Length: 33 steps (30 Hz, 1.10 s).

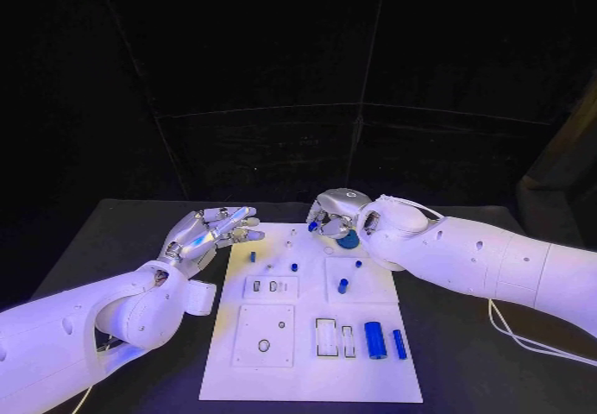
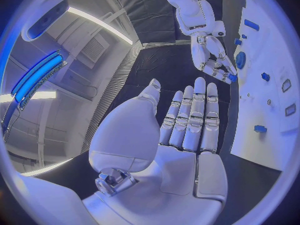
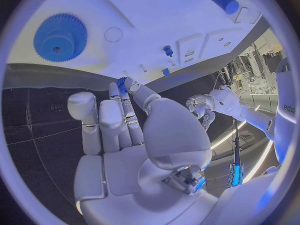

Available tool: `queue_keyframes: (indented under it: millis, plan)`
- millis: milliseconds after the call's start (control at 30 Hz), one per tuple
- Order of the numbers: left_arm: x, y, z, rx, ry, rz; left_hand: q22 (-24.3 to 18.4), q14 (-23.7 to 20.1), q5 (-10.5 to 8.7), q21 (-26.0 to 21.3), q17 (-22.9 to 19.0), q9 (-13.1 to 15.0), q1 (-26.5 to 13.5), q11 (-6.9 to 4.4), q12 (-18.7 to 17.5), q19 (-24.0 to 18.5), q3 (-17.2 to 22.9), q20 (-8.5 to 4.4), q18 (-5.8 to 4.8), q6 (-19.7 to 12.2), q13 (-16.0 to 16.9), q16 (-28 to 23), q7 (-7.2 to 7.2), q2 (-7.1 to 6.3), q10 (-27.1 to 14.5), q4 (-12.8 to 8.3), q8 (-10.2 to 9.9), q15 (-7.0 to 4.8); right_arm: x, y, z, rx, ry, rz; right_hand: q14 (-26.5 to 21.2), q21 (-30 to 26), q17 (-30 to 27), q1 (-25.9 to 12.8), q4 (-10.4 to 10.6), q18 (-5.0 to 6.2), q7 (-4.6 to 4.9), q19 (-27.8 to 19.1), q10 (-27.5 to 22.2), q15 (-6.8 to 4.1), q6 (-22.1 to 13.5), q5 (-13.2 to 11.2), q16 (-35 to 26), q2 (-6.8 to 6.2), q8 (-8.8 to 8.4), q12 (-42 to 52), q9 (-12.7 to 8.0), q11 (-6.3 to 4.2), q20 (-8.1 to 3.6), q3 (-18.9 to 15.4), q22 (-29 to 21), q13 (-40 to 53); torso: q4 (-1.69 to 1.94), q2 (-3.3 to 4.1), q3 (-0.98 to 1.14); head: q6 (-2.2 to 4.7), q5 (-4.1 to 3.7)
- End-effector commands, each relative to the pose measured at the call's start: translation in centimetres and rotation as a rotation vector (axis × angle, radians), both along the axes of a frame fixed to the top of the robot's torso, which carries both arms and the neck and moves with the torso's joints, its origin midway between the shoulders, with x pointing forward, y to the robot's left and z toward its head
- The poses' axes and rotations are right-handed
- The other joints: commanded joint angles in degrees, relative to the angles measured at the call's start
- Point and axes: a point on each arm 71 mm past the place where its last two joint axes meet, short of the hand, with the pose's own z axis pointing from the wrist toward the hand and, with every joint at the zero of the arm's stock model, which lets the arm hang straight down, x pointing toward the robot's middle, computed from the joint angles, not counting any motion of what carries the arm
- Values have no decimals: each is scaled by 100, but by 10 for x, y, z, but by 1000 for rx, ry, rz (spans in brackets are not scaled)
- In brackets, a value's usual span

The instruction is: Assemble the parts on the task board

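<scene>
**A:** Status on the hands?

**B:** Right hand (image 1: 334, 220) is over the far edge of the task board (image 1: 311, 379), fingers curled, pinching a small blue part (image 3: 121, 82) at the fingertips. The same blue bit shows at its fingertips in the left wrist view. Left hand (image 1: 211, 231) is off the board's far-left corner, above the black table (image 1: 124, 233), fingers straight and side by side, palm bare. Holds nothing.

**A:** What's seated already?

**B:** Blue gear (image 3: 60, 37) lies flat on the board by the far edge, right next to the right hand. Looks placed, but can't tell if it's on a shaft. A few small blue pegs (image 1: 253, 255) stand in the far half of the board.

**A:** And loose?

**B:** Two blue cylinders (image 1: 374, 340) lie side by side near the board's near-right corner, next to rectangular slots (image 1: 326, 336). Those look untouched. Oval hole (image 1: 264, 345) and the small recesses mid-board look unfilled too.

**A:** So how far along?

**B:** My read: early to midway. Current step is getting the pinched part into a far-edge feature near the gear. Cylinders and near-half slots remain.

**A:** Risk?

**B:** Part is tiny and shows only as a small blue bit in the head camera, so alignment is hard to verify.
</scene>
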Motion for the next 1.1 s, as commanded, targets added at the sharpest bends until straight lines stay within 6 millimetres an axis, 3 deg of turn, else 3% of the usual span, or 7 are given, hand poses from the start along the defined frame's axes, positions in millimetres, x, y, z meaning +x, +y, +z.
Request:
queue_keyframes:
  millis: [33,367,433,1100]
  plan:
    - [0,-2,1,-8,-3,-15,-4,17,-24,-37,4,-10,-2,30,-26,52,2,-5,89,-5,-9,-28,35,57,12,-32,-23,20,4,5,4,49,-36,-34,65,35,6,-70,12,-63,7,14,-8,34,21,36,33,-28,8,-28,-4,10,-9,40,15,-6,12,4,-2,20,18]
    - [1,-2,1,-8,-2,-16,-4,17,-24,-37,4,-10,-2,30,-26,52,2,-5,89,-5,-9,-28,35,57,12,-32,-23,20,13,26,-3,17,27,-22,60,55,15,-108,48,-64,14,5,-29,41,3,16,55,-80,-1,-32,-7,17,-3,66,32,-6,20,18,-12,22,32]
    - [1,-2,1,-7,-2,-15,-4,17,-24,-37,4,-10,-2,30,-26,52,2,-5,89,-5,-9,-28,35,57,12,-32,-23,20,15,29,-4,12,35,-22,59,56,15,-117,58,-63,14,1,-33,42,0,10,60,-87,-2,-33,-7,19,-2,70,29,-6,14,25,-4,23,42]
    - [1,-3,1,-8,0,-22,-11,21,-25,-44,10,-10,7,30,-32,58,0,-4,89,-8,-9,-37,36,66,14,-47,-29,21,21,45,-11,-49,73,-27,55,69,14,-138,86,-64,20,-6,-58,48,-23,-6,72,-121,-8,-37,-10,25,4,88,40,-8,25,23,-14,-13,34]
